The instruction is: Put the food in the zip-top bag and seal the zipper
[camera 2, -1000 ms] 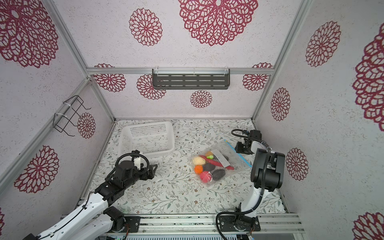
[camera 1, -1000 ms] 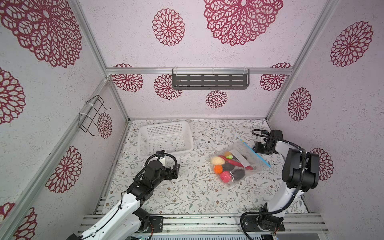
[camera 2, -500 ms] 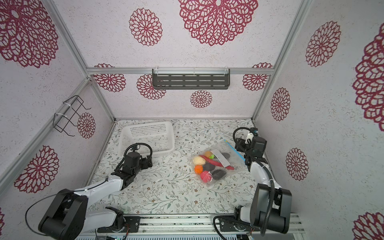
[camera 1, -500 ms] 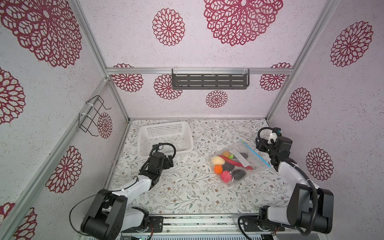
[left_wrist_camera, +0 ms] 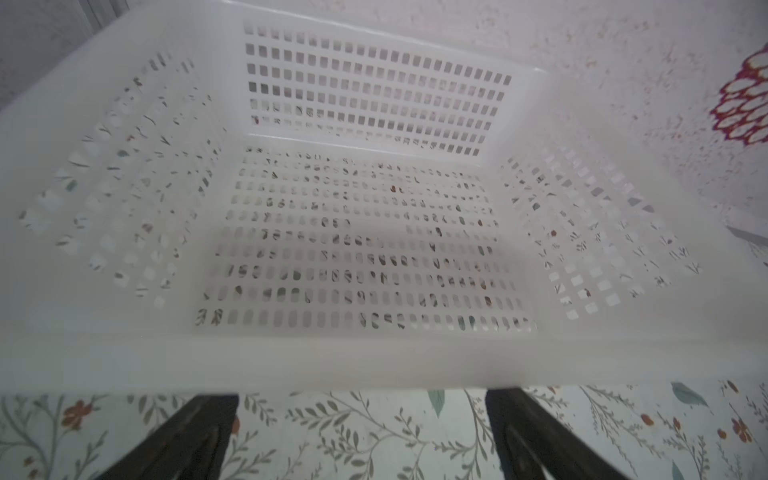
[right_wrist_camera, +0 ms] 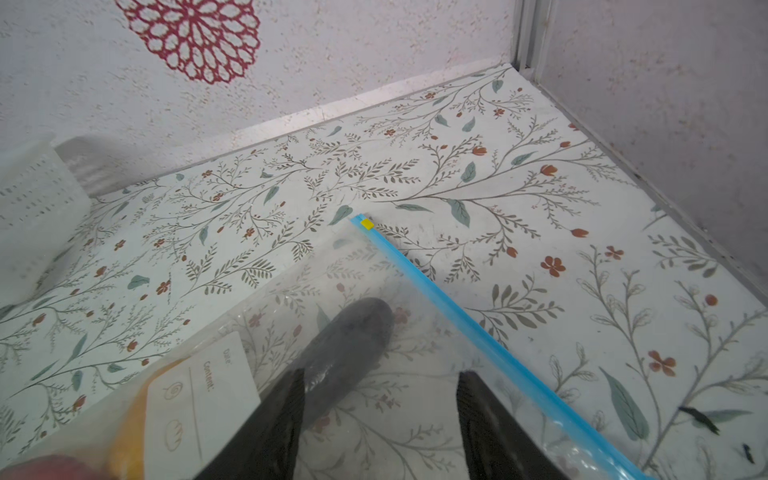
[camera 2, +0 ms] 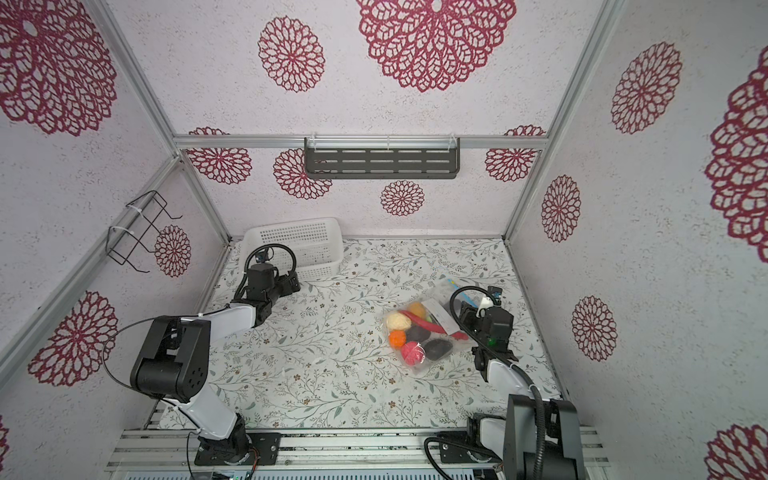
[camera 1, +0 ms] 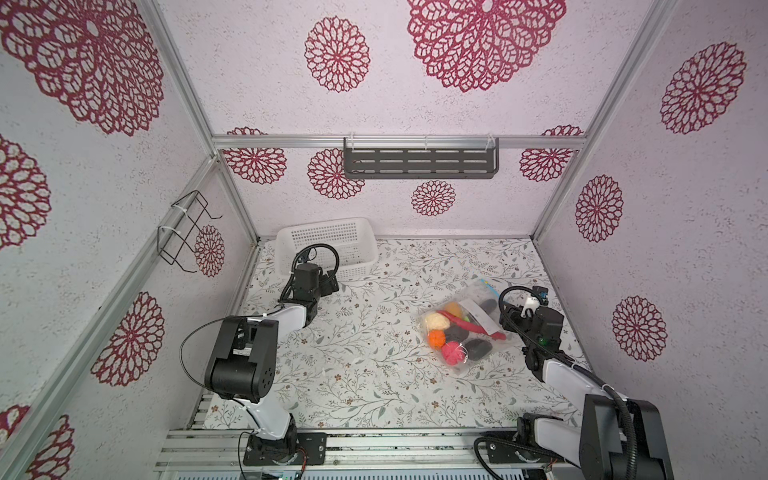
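My left gripper (left_wrist_camera: 359,398) has its fingers (left_wrist_camera: 195,428) spread as wide as they go, with nothing between them but the flowered table (left_wrist_camera: 353,436). Their tips sit right at the near rim of the white basket (left_wrist_camera: 374,361), and I can't tell whether they touch it. My right gripper (right_wrist_camera: 382,376) stands partly open over the zip-top bag (right_wrist_camera: 353,266), gripping nothing. One finger (right_wrist_camera: 282,419) overlaps a black lump (right_wrist_camera: 353,332) inside the film, though whether it presses on the bag I can't say. The zipper (right_wrist_camera: 436,299) runs past the other finger, with the yellow slider (right_wrist_camera: 367,224) at the strip's far end. In both top views the bag lies flat on the right side of the table with the food (camera 1: 453,353) inside it, well apart from the basket.
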